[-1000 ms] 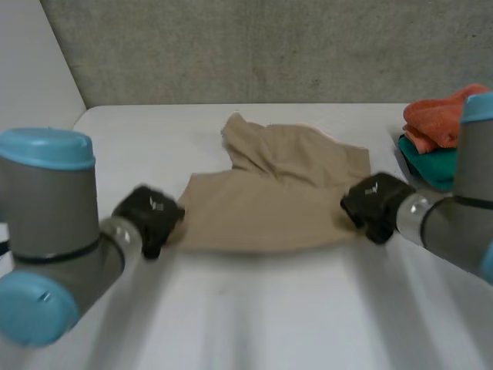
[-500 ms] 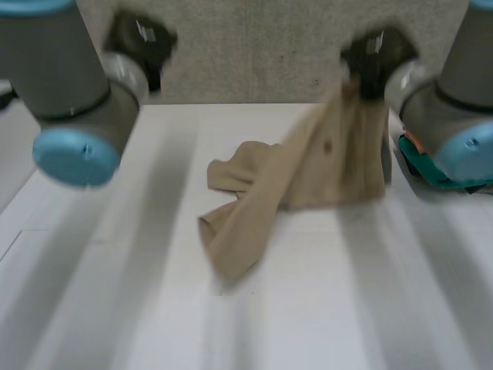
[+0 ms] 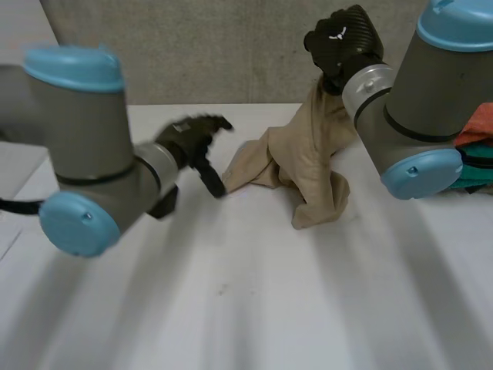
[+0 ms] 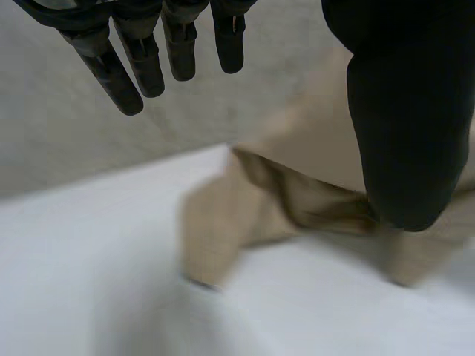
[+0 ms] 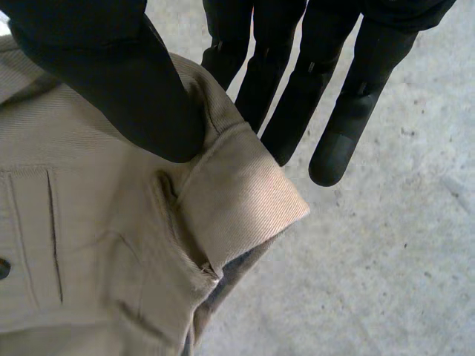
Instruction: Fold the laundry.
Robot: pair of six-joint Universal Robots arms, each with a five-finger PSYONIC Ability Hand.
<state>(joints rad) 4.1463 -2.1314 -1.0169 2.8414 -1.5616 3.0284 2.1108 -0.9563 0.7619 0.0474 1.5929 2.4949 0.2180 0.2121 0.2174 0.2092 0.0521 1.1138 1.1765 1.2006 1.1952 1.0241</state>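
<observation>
A tan garment (image 3: 304, 158) hangs from my right hand (image 3: 343, 42), which is raised above the table's far side; its lower part lies crumpled on the white table (image 3: 254, 308). In the right wrist view the thumb (image 5: 126, 89) and fingers (image 5: 256, 81) pinch the garment's stitched edge (image 5: 230, 193). My left hand (image 3: 196, 139) hovers just left of the crumpled cloth, fingers spread and holding nothing. In the left wrist view its fingers (image 4: 141, 52) and thumb (image 4: 404, 141) stand apart, with the tan garment (image 4: 267, 200) beyond them.
Folded orange (image 3: 477, 123) and teal (image 3: 474, 173) cloths are stacked at the table's right edge, behind my right arm. A grey wall (image 3: 231, 46) rises behind the table.
My left hand has let go of the garment, opened and moved beside it. The right hand has risen with the cloth, whose freed end has dropped onto the table.
</observation>
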